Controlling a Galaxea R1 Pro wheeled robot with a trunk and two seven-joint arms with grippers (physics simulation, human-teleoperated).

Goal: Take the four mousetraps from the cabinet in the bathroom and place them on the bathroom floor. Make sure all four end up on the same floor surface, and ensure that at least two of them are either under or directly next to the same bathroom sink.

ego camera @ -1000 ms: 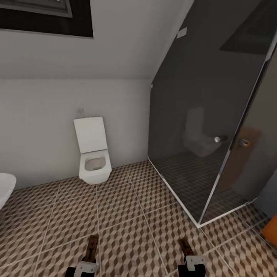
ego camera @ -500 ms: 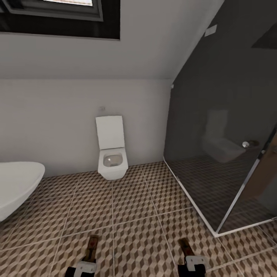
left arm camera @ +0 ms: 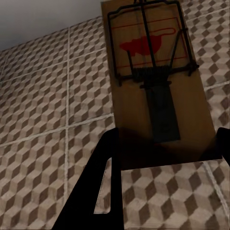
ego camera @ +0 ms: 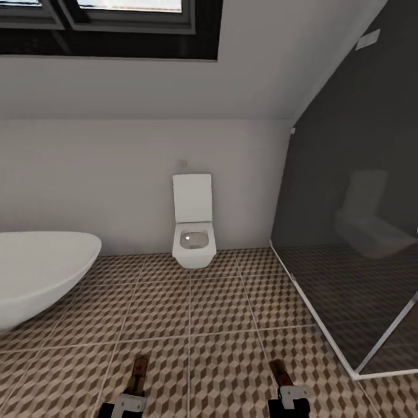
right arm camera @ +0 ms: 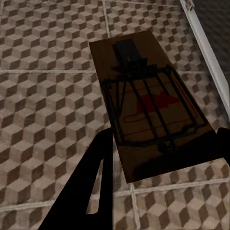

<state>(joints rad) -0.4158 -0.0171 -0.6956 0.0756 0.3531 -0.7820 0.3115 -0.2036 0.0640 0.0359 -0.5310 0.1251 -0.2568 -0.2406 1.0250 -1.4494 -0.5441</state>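
Observation:
Two mousetraps are in view, one in each gripper. My left gripper (ego camera: 134, 392) is shut on a brown wooden mousetrap (ego camera: 139, 371) high over the bathroom floor (ego camera: 220, 313). The left wrist view shows that mousetrap (left arm camera: 158, 72), with its wire frame and red mark, held by one end in the left gripper (left arm camera: 165, 143). My right gripper (ego camera: 285, 390) is shut on another mousetrap (ego camera: 279, 370). In the right wrist view this mousetrap (right arm camera: 148, 100) sticks out flat from the right gripper (right arm camera: 163, 143) above the tiles. The cabinet is out of view.
A large white rounded bathtub (ego camera: 40, 273) stands at the left. A white wall-hung toilet (ego camera: 193, 223) is at the far wall. A dark glass shower enclosure (ego camera: 354, 244) with a raised white kerb (ego camera: 316, 316) takes up the right.
The camera has swung left, so the whole picture has shifted right. More of the white bathtub has come into view and the shower has slid off right. Both grippers still hold their mousetraps.

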